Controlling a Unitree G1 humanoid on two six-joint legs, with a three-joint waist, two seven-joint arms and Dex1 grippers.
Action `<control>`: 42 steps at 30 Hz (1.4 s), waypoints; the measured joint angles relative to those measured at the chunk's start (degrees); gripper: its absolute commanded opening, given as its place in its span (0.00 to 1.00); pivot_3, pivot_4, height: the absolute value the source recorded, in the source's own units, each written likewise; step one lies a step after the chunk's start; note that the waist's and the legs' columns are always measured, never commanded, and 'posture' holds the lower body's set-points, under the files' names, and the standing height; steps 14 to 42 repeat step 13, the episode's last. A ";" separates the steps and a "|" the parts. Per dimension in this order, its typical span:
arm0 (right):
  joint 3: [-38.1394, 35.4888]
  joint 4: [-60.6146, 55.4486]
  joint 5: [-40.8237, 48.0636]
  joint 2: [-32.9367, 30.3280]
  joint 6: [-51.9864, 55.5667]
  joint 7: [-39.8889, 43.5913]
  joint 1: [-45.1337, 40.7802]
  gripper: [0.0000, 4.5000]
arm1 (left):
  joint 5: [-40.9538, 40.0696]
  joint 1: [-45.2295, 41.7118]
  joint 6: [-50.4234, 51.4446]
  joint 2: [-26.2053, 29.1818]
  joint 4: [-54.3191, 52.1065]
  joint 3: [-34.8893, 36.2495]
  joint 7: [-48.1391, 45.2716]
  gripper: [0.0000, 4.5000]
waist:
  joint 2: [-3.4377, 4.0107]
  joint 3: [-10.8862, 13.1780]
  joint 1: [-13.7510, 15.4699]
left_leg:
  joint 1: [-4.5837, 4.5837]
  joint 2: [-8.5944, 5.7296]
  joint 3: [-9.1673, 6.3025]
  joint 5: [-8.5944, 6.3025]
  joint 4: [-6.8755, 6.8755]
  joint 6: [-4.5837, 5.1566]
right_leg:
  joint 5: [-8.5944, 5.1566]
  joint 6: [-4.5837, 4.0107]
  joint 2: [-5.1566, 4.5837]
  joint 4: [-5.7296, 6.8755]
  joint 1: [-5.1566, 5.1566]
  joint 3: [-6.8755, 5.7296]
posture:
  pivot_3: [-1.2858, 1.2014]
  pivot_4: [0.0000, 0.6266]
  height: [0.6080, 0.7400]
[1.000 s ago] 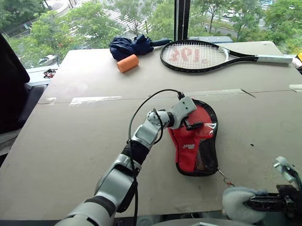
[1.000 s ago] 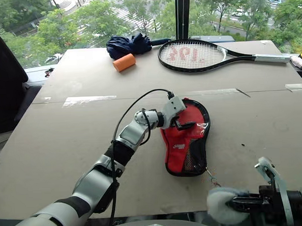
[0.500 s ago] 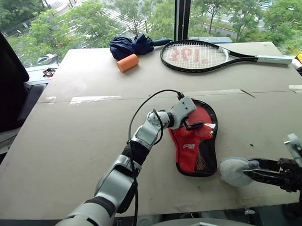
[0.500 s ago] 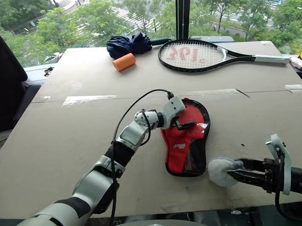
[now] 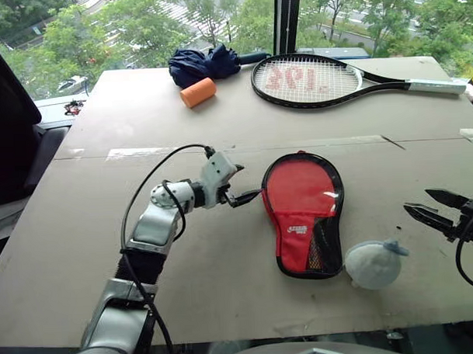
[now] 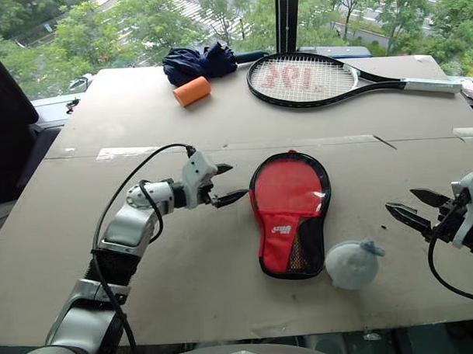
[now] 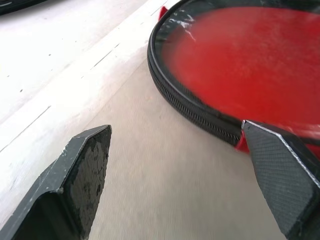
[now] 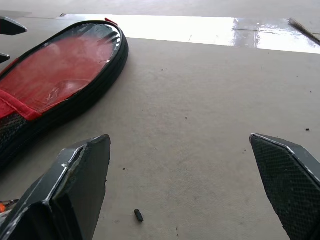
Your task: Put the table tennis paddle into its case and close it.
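The red case (image 5: 304,209) with black edging lies flat in the middle of the table, its mesh pocket and white logo facing up. Its zip edge (image 7: 200,107) runs round the wide end. The table tennis paddle is hidden. My left gripper (image 5: 246,182) hovers open just left of the case's wide end, a small gap away, with nothing between its fingers. My right gripper (image 5: 418,200) stands open and empty at the table's right side, well apart from the case (image 8: 55,75).
A pale grey round soft thing (image 5: 373,264) rests against the case's narrow end on its right. At the far edge lie a black tennis racket (image 5: 318,78), a dark blue folded umbrella (image 5: 204,65) and an orange cylinder (image 5: 198,93). A black chair (image 5: 9,130) stands left.
My left gripper has drawn back to the left, off the case. My right gripper has opened, let go of the grey round thing beside the case, and swung out to the right.
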 measured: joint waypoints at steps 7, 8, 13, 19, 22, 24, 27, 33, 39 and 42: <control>3.07 11.28 -3.59 -1.01 -10.67 12.94 -1.74 0.99 | -5.32 14.82 1.81 5.60 -10.73 5.40 -2.67 0.94 | 0.63 0.49 -0.40 | 0.12 0.05 0.02 -0.01 -0.08 0.00 | 0.00 -0.02 0.03 0.07 0.03 0.05 | 0.52 0.24 1.00; 3.68 12.35 -4.11 -0.95 -12.63 14.24 -2.84 0.99 | -5.93 16.86 1.57 6.11 -12.37 6.12 -2.94 0.94 | 0.64 0.49 -0.42 | 0.12 0.05 0.02 -0.01 -0.08 0.00 | 0.00 -0.02 0.03 0.08 0.03 0.05 | 0.52 0.24 1.00; 5.50 18.99 -6.70 -0.90 -19.19 18.28 -6.56 0.99 | -8.12 25.85 0.15 7.73 -17.02 8.94 -3.89 0.94 | 0.68 0.51 -0.36 | 0.14 0.06 0.04 -0.01 -0.11 0.00 | 0.00 -0.03 0.02 0.04 0.04 0.07 | 0.52 0.24 1.00; 5.50 18.99 -6.70 -0.90 -19.19 18.28 -6.56 0.99 | -8.12 25.85 0.15 7.73 -17.02 8.94 -3.89 0.94 | 0.68 0.51 -0.36 | 0.14 0.06 0.04 -0.01 -0.11 0.00 | 0.00 -0.03 0.02 0.04 0.04 0.07 | 0.52 0.24 1.00; 5.50 18.99 -6.70 -0.90 -19.19 18.28 -6.56 0.99 | -8.12 25.85 0.15 7.73 -17.02 8.94 -3.89 0.94 | 0.68 0.51 -0.36 | 0.14 0.06 0.04 -0.01 -0.11 0.00 | 0.00 -0.03 0.02 0.04 0.04 0.07 | 0.52 0.24 1.00; 5.50 18.99 -6.70 -0.90 -19.19 18.28 -6.56 0.99 | -8.12 25.85 0.15 7.73 -17.02 8.94 -3.89 0.94 | 0.68 0.51 -0.36 | 0.14 0.06 0.04 -0.01 -0.11 0.00 | 0.00 -0.03 0.02 0.04 0.04 0.07 | 0.52 0.24 1.00; 5.50 18.99 -6.70 -0.90 -19.19 18.28 -6.56 0.99 | -8.12 25.85 0.15 7.73 -17.02 8.94 -3.89 0.94 | 0.68 0.51 -0.36 | 0.14 0.06 0.04 -0.01 -0.11 0.00 | 0.00 -0.03 0.02 0.04 0.04 0.07 | 0.52 0.24 1.00; 5.50 18.99 -6.70 -0.90 -19.19 18.28 -6.56 0.99 | -8.12 25.85 0.15 7.73 -17.02 8.94 -3.89 0.94 | 0.68 0.51 -0.36 | 0.14 0.06 0.04 -0.01 -0.11 0.00 | 0.00 -0.03 0.02 0.04 0.04 0.07 | 0.52 0.24 1.00; 5.50 18.99 -6.70 -0.90 -19.19 18.28 -6.56 0.99 | -8.12 25.85 0.15 7.73 -17.02 8.94 -3.89 0.94 | 0.68 0.51 -0.36 | 0.14 0.06 0.04 -0.01 -0.11 0.00 | 0.00 -0.03 0.02 0.04 0.04 0.07 | 0.52 0.24 1.00; 5.50 18.99 -6.70 -0.90 -19.19 18.28 -6.56 0.99 | -8.12 25.85 0.15 7.73 -17.02 8.94 -3.89 0.94 | 0.68 0.51 -0.36 | 0.14 0.06 0.04 -0.01 -0.11 0.00 | 0.00 -0.03 0.02 0.04 0.04 0.07 | 0.52 0.24 1.00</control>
